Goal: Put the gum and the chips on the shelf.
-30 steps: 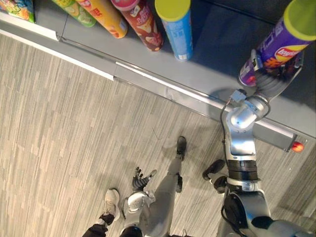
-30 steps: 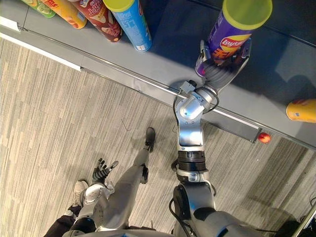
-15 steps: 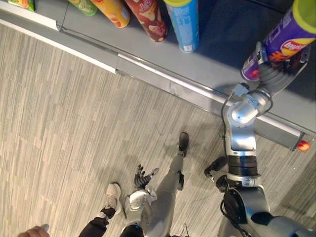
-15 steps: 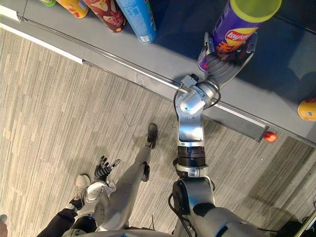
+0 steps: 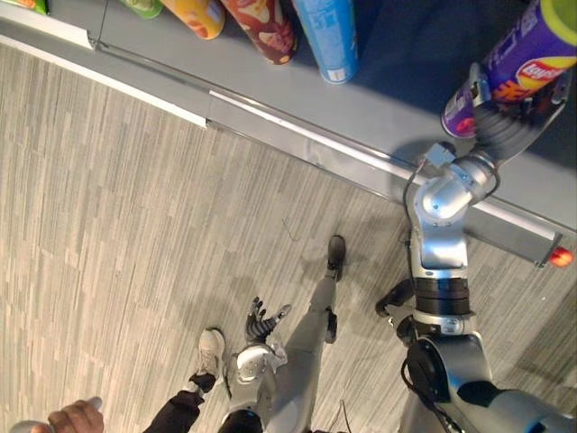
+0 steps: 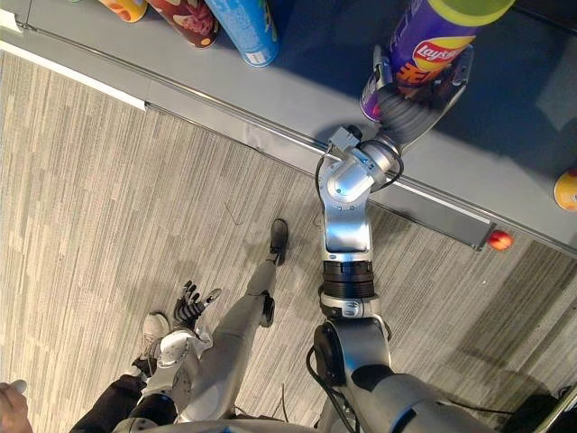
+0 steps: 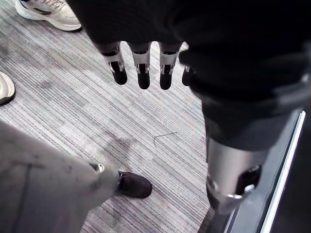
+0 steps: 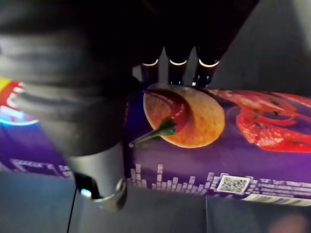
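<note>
Grey striped floor (image 5: 108,225) at the far left had gained a person's hand (image 5: 72,417) in the lower corner, where a second earlier there had been none. Further along, the whole scene had slid in our head views, and we took that as the camera moving. The blue can (image 5: 326,36) and its neighbours in the row on the shelf (image 6: 297,99) had kept their spacing from the purple chips can (image 6: 428,50), which had hardly moved against them. We judged the chips as good as placed: the can's base seemed to be down on the shelf, to the right of the row and apart from it, with only the release left. Contact under the base we could not confirm

As for pose, the left hand (image 5: 260,323) hung low near the floor, fingers straight and relaxed, holding nothing. The right arm reached forward over the shelf edge, and the right hand (image 6: 410,113) stayed wrapped round the lower part of the can, fingers on one side and thumb on the other
</note>
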